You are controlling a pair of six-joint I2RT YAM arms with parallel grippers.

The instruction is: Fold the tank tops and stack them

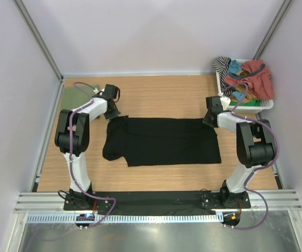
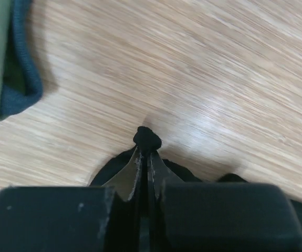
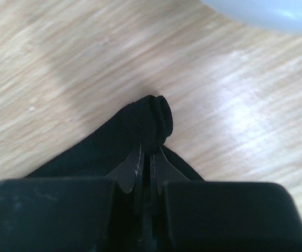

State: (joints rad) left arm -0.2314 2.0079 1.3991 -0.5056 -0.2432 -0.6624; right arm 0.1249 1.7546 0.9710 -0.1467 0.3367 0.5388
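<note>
pinching far corners of the plain black cloth tank top (image 1: 161,142), left claw (image 2: 146,155) and right claw (image 3: 149,155) both clenched.

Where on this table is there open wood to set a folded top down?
Widest bare patch: the far strip of the table, between the olive green top and the basket, beyond the black tank top. A narrower strip runs between that top's near edge and the arm bases. Crowded: its far corners, pinched by the left gripper and right gripper.
</note>
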